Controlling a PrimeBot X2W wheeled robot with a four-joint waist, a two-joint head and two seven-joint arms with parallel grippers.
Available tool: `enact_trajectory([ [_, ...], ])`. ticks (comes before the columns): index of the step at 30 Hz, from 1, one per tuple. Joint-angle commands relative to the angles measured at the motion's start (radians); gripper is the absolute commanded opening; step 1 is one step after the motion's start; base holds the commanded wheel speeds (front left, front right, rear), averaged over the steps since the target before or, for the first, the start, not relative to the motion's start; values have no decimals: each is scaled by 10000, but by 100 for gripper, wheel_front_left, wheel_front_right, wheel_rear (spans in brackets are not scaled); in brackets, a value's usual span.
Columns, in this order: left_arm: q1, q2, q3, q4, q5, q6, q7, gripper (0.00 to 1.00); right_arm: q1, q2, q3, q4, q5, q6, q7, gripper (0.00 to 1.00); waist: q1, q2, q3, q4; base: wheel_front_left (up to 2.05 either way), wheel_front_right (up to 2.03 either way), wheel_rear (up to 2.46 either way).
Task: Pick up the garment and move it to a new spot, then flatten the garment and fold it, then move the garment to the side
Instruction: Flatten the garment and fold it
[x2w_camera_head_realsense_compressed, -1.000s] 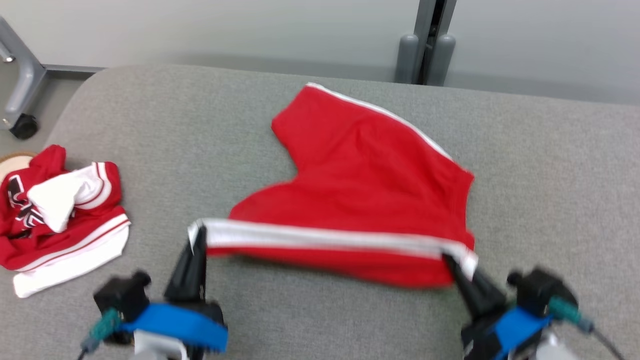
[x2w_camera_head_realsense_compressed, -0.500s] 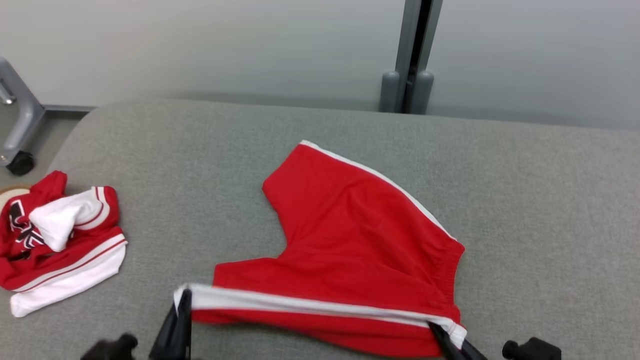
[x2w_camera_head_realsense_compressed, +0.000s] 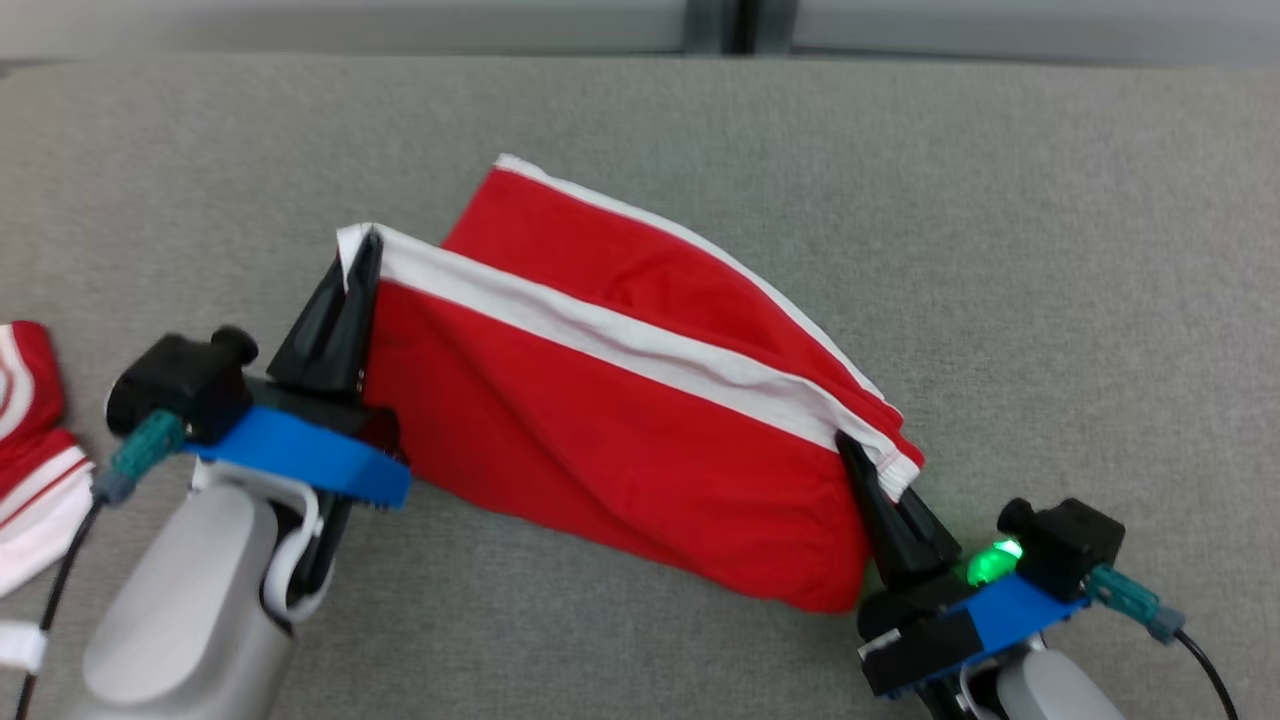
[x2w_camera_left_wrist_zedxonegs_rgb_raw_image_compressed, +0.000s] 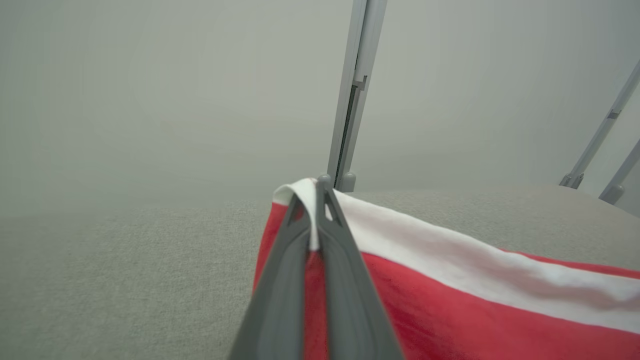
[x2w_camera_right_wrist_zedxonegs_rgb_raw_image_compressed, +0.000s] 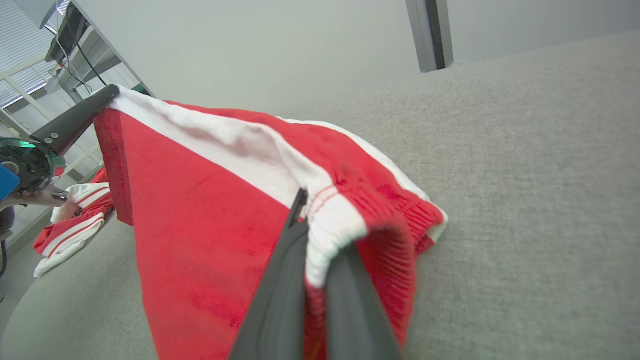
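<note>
— How were the grippers set?
— Both were pinched tight. The left gripper had the white-striped hem corner of the red shorts, and the right gripper had the waistband end. The striped edge was stretched between them, the far leg lying on the grey pad.
— Risk?
— Thin bites on smooth knit. A sharp pull could have slipped a corner free and collapsed the fold. The cloth looked soft and limp, the waist gathered on elastic, the pad felt-like.
</note>
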Motion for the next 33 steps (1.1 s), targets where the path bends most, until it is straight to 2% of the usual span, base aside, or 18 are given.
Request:
enact_trajectory([
  [1, -270, 39, -106, 118, -54, 17, -25, 0, -206, 91, -15, 40, 25, 1, -34, 0, -3, 0, 197, 31, 0, 0, 0],
  [10, -2761, 277, -678, 1725, -455, 17, -25, 0, -1349, 917, -162, 178, -6, 1, -32, 0, -3, 0, 1561, -704, 0, 0, 0],
  [15, -3574, 287, -883, 2284, -428, 17, -25, 0, -1804, 1047, -228, 255, -11, 1, -10, 0, -3, 0, 2033, -874, 0, 0, 0],
  [25, -4159, 43, -576, 2962, -294, 17, -25, 0, -2046, 1044, -475, 421, -218, -9, -7, 0, -3, 0, 2466, -1138, 0, 0, 0],
  [26, -4117, 2, -494, 3006, -237, 17, -25, 17, -2020, 1039, -563, 426, -194, -10, -7, 0, -3, 0, 2483, -1153, 0, 0, 0],
  [27, -4037, -59, -499, 3080, -196, 17, -25, 49, -1996, 1038, -601, 422, -180, -12, -7, 2, -3, 0, 2486, -1164, 0, 0, 0],
  [28, -3975, -97, -482, 3107, -167, 17, -25, 100, -1970, 1040, -625, 418, -202, -12, -7, 29, -3, 0, 2490, -1173, 0, 0, 0],
  [29, -3948, -106, -431, 3137, -96, 17, -27, 100, -1936, 1039, -646, 437, -218, -12, -7, 87, -3, 0, 2493, -1175, 0, 0, 0],
  [30, -3898, -139, -383, 3188, -82, 17, -25, 100, -1905, 1041, -655, 500, -288, -12, -7, 100, -3, 0, 2484, -1173, 0, 0, 0],
  [33, -3676, -231, -259, 3264, 61, 17, -25, 100, -1838, 1078, -785, 663, -567, 2, -6, 100, -3, 0, 2346, -1129, 0, 0, 0],
])
